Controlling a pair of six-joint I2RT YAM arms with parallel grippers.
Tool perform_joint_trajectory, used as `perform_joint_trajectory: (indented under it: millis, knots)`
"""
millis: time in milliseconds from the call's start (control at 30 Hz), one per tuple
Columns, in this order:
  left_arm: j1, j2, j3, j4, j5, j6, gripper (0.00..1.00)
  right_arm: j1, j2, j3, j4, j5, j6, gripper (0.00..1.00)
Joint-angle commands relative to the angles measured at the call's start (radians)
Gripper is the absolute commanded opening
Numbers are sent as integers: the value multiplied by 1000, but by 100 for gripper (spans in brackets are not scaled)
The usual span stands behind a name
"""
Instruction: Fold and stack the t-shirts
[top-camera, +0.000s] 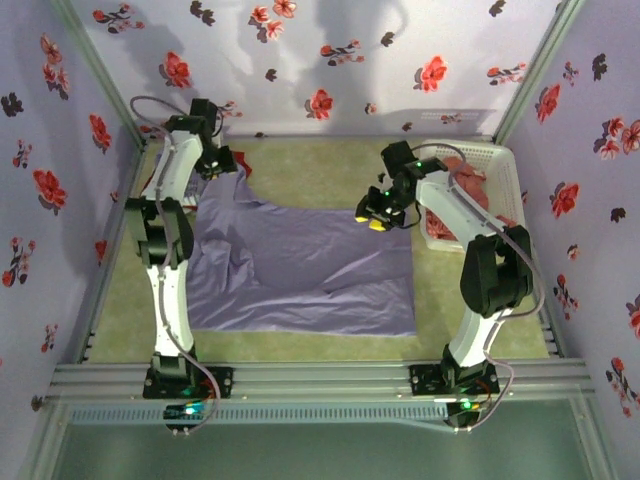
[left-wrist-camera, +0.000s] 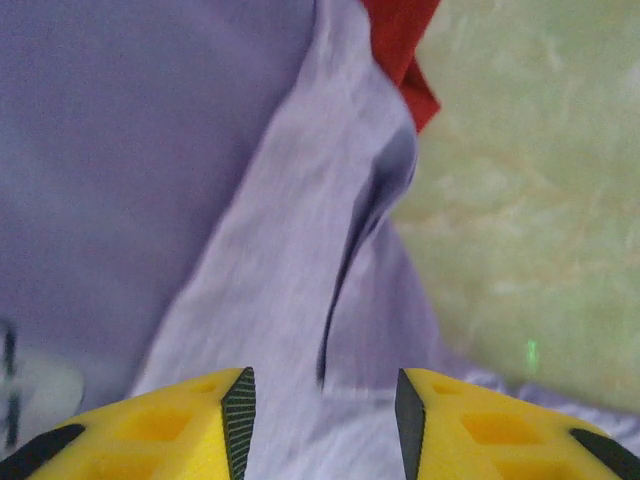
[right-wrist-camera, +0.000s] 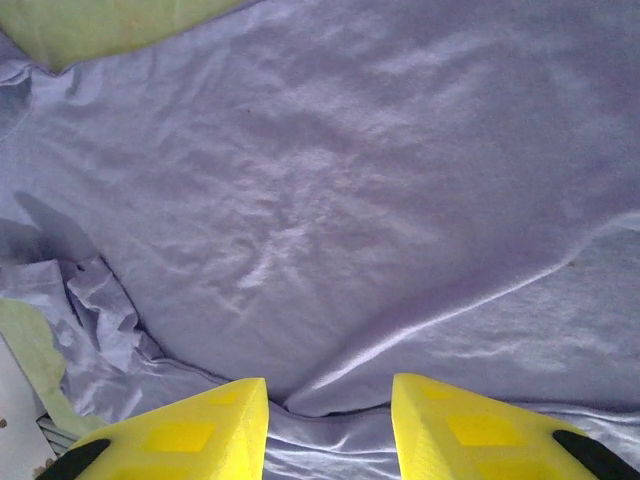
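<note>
Left claw (left-wrist-camera: 320, 405), yellow fingers (left-wrist-camera: 200, 420) a narrow way apart, well above a raised crease of the lavender t-shirt (left-wrist-camera: 290, 260); cloth in the gap, not pinched. Just past it, a scrap of red t-shirt (left-wrist-camera: 400, 40) at the lavender edge, with pale green surface (left-wrist-camera: 520, 200) to the right. From above, the same claw (top-camera: 222, 163) at the shirt's far-left corner, the red piece (top-camera: 243, 160) right beside it.

Right claw (right-wrist-camera: 330, 400), fingers (right-wrist-camera: 190, 435) also parted and gripping nothing, well above the lavender t-shirt (right-wrist-camera: 330, 200), a soft fold bunched just ahead of the gap. From above, this claw (top-camera: 372, 220) at the shirt's far-right edge.

Lavender t-shirt (top-camera: 300, 270) spread across the middle of the green surface (top-camera: 300, 160): near hem straight, left side rumpled, far-left corner drawn toward the left claw.

Far right, just beside the right arm, a white slatted basket (top-camera: 505, 170) with salmon-red cloth (top-camera: 468, 178) heaped inside. Flowered walls (top-camera: 330, 60) all round.
</note>
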Motion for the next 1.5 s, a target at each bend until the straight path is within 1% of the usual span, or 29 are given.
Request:
perform_joint_trajectory:
  millis: [0, 100, 267, 333, 433, 667, 867, 967, 1033, 1167, 1267, 1400, 1467]
  knots:
    - [18, 84, 96, 25, 27, 67, 46, -9, 5, 29, -73, 29, -25, 40]
    - [28, 135, 144, 42, 36, 78, 47, -11, -10, 25, -88, 45, -24, 41]
    - [43, 136, 149, 97, 60, 103, 48, -12, -32, 5, -96, 63, -14, 41]
    - [48, 127, 170, 102, 108, 122, 51, -12, -36, -6, -96, 65, -13, 42]
    - [55, 125, 191, 117, 132, 138, 54, -14, -38, -21, -96, 64, -9, 42]
    - [74, 181, 223, 142, 171, 155, 54, -14, -54, -33, -98, 71, 8, 43]
    - [80, 215, 230, 155, 213, 140, 52, -14, -66, -38, -111, 79, 13, 43]
    - [79, 225, 229, 189, 249, 126, 50, -14, -71, -39, -116, 82, 13, 43]
    - [79, 232, 231, 191, 256, 119, 47, -13, -74, -39, -118, 85, 13, 43]
    - [79, 236, 227, 189, 271, 112, 36, -14, -80, -42, -118, 88, 18, 43]
    - [79, 233, 225, 180, 268, 114, 26, -13, -81, -46, -116, 87, 18, 43]
    - [78, 215, 219, 179, 267, 110, 10, -14, -83, -50, -107, 85, 21, 43]
    - [76, 197, 211, 180, 267, 109, 5, -14, -83, -54, -103, 83, 21, 43]
